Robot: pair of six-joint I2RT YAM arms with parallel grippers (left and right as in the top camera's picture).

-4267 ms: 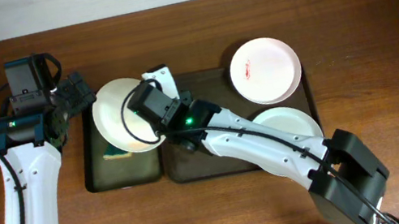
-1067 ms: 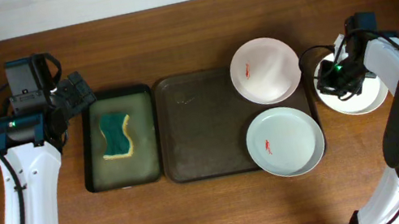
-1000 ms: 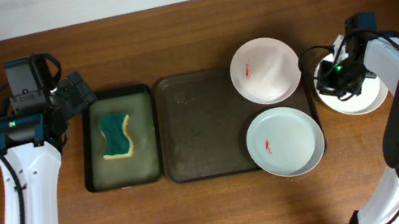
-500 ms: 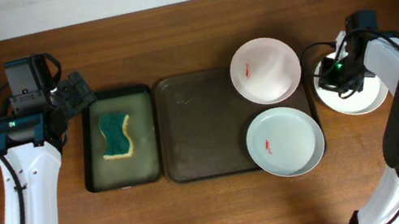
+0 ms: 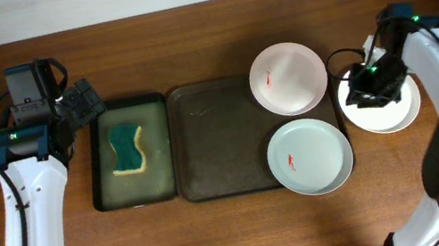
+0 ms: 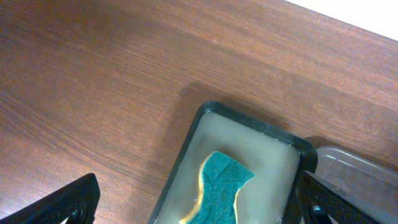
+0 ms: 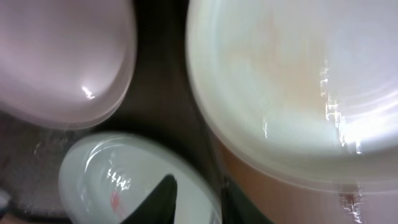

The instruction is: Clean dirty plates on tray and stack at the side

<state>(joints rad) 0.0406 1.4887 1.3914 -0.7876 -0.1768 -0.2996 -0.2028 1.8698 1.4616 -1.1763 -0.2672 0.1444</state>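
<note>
The dark brown tray lies mid-table. Two white plates with red smears sit on its right part, the far plate and the near plate. A third white plate, with no smear showing, lies on the table to the right of the tray. My right gripper hovers between that plate and the tray's right rim. In the right wrist view its fingers stand a narrow gap apart, astride the near plate's edge and the tray rim. My left gripper is open and empty up beside the far left corner of the sponge's tray.
A smaller black tray left of the brown one holds a green and yellow sponge. It also shows in the left wrist view. The right arm's cable loops over the table by the far plate.
My right gripper has carried the third plate to the right and left it on the table. The brown tray and its two plates have shifted slightly left. The left arm has not moved.
</note>
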